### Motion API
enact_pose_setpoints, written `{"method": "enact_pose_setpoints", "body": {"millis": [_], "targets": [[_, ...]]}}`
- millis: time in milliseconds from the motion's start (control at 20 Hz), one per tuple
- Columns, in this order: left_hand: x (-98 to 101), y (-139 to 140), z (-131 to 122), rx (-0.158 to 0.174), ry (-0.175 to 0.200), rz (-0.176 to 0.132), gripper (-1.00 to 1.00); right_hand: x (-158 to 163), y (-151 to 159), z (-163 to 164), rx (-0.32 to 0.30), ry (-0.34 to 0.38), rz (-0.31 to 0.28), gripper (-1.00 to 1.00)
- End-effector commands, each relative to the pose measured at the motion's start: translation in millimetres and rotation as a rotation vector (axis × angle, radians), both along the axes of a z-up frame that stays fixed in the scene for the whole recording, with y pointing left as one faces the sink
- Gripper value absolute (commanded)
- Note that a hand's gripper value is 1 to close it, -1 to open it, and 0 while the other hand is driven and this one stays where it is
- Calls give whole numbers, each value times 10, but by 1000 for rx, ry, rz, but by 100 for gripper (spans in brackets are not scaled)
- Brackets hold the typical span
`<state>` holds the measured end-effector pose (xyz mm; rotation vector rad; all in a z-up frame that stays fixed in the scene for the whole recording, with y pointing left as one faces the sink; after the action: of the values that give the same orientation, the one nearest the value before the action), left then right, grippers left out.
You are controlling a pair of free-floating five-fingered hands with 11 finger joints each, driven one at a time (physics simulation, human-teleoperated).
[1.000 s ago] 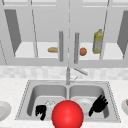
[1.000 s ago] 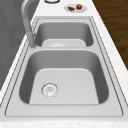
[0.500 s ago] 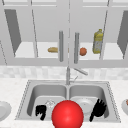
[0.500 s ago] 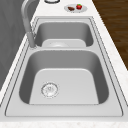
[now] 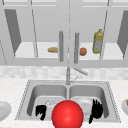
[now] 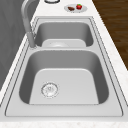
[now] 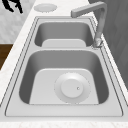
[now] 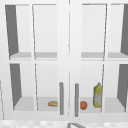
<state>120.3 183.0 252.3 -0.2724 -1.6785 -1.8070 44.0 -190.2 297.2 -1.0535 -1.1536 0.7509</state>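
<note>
A big red ball [image 5: 67,115] sits low in the middle of the front view, before the double sink [image 5: 30,87]. My left hand [image 5: 40,111] hovers just left of it over the left basin's front edge, fingers hanging down loosely. In the right side view the left hand [image 7: 13,5] shows off the counter's front, near a white plate [image 7: 45,7]. My right hand [image 5: 96,110] floats right of the ball with straight fingers pointing up. Neither hand holds anything.
A white plate [image 7: 72,88] lies in the right basin, and the faucet [image 5: 68,75] stands behind the divider. A plate with a strawberry [image 6: 79,6] is on the right counter. Behind the closed glass cabinet doors are a bread roll [image 8: 53,103], a tomato [image 8: 83,105] and an oil bottle [image 8: 97,95].
The right hand has shifted slightly left and down and turned more upright. The left hand and the ball have stayed put.
</note>
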Motion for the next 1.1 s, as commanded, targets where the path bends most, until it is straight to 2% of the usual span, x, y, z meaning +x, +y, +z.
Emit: {"method": "enact_pose_setpoints", "body": {"millis": [0,500,550,650,850,900,1050], "targets": [[0,0,0,0,0,0,0,-16,0,-118,-76,57,102,-100],[0,0,0,0,0,0,0,2,-6,-503,-44,107,313,-100],[0,0,0,0,0,0,0,2,2,-510,-17,111,313,-100],[0,0,0,0,0,0,0,-1,31,-489,-7,118,262,-100],[0,0,0,0,0,0,0,-17,25,-524,-5,127,267,-100],[0,0,0,0,0,0,0,-5,16,-531,-6,128,287,-100],[0,0,0,0,0,0,0,-4,-7,-518,-21,64,378,-100]]}}
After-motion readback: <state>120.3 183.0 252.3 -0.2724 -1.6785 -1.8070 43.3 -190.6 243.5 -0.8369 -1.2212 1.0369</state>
